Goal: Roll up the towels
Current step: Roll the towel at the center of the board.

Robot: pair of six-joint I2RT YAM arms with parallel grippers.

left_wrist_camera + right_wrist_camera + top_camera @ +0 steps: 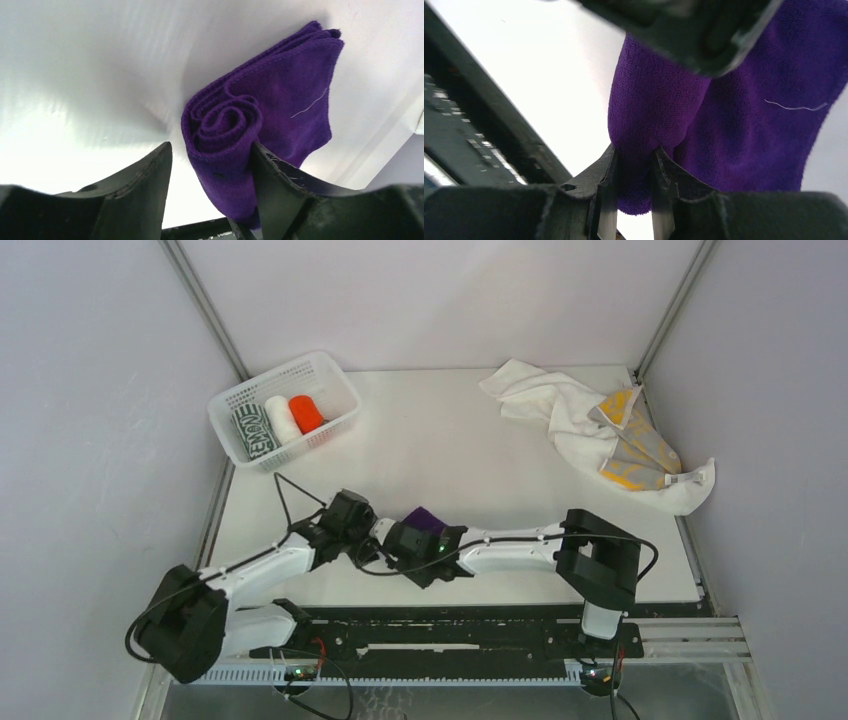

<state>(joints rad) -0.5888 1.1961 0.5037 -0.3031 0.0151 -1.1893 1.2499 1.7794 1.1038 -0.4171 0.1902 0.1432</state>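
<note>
Right pincer [635, 154] grips purple towel [749, 125] — green-white towel [252, 430] lettering illegible.

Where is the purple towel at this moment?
In the top view the purple towel is near the table's near edge, about centre, between the two wrists. The right pincer pinches one end and the open left pincer flanks its rolled end.

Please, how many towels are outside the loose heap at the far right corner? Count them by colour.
Green-and-white patterned towel, in the basket: 1
White towel, in the basket: 1
Orange-red towel, in the basket: 1
Purple towel, by the arms: 1
Total: 4
</note>
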